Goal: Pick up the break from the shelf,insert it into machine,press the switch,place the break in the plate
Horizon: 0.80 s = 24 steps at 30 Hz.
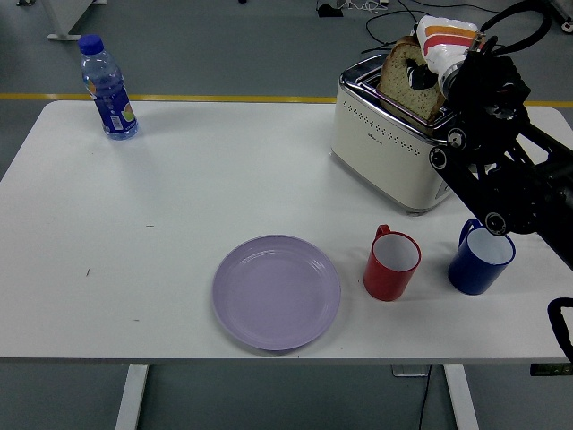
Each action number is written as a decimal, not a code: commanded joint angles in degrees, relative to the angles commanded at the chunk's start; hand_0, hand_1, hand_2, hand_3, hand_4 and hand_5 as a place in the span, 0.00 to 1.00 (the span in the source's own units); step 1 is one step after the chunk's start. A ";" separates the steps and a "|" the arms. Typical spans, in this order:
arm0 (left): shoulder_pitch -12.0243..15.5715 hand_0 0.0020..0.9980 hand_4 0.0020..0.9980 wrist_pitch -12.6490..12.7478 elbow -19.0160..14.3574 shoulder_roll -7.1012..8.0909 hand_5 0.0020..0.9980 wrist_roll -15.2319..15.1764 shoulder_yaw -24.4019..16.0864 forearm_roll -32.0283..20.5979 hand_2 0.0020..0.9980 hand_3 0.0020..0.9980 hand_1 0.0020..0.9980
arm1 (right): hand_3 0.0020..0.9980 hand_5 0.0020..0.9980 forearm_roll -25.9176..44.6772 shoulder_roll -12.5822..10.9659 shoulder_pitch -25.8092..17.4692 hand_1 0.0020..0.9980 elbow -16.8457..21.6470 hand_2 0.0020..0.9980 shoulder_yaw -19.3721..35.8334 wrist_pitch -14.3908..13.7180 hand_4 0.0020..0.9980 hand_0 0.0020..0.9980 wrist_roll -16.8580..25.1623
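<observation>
A slice of bread [409, 81] stands partly down in a slot of the cream and chrome toaster [387, 148] at the table's far right. My right hand [430, 63] grips the slice's top right corner, its black fingers over the crust. The black right arm [501, 170] reaches in from the right edge. A lilac plate [276, 291] lies near the front edge, left of the mugs. The toaster's switch side is hidden behind my arm. No left arm shows.
A red mug [392, 263] and a blue mug [481, 257] stand in front of the toaster, close under my right arm. A water bottle [106, 88] with a blue cap stands at the far left corner.
</observation>
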 joint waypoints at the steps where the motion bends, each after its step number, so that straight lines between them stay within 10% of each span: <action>1: 0.00 0.66 0.35 0.01 0.00 -0.01 1.00 0.00 -0.03 0.02 0.60 0.63 0.58 | 0.76 0.04 0.00 0.03 0.00 0.53 -0.06 0.61 0.02 0.10 0.63 0.48 0.06; 3: -0.01 0.66 0.35 0.00 0.00 0.00 1.00 0.02 -0.04 0.10 0.60 0.63 0.58 | 0.76 0.04 0.22 0.06 0.03 0.53 -0.23 0.61 0.16 0.48 0.63 0.48 0.32; 4: -0.02 0.66 0.35 0.00 0.00 0.01 1.00 0.03 -0.06 0.16 0.60 0.63 0.58 | 0.99 0.15 0.39 0.06 0.05 0.78 -0.31 0.95 0.24 0.70 0.76 0.84 0.47; 24: 0.45 0.66 0.35 -0.04 0.00 -0.10 1.00 0.23 -0.27 0.70 0.60 0.63 0.58 | 0.98 0.20 3.49 -4.62 -3.90 0.78 5.98 0.95 4.05 -4.99 0.75 0.83 1.24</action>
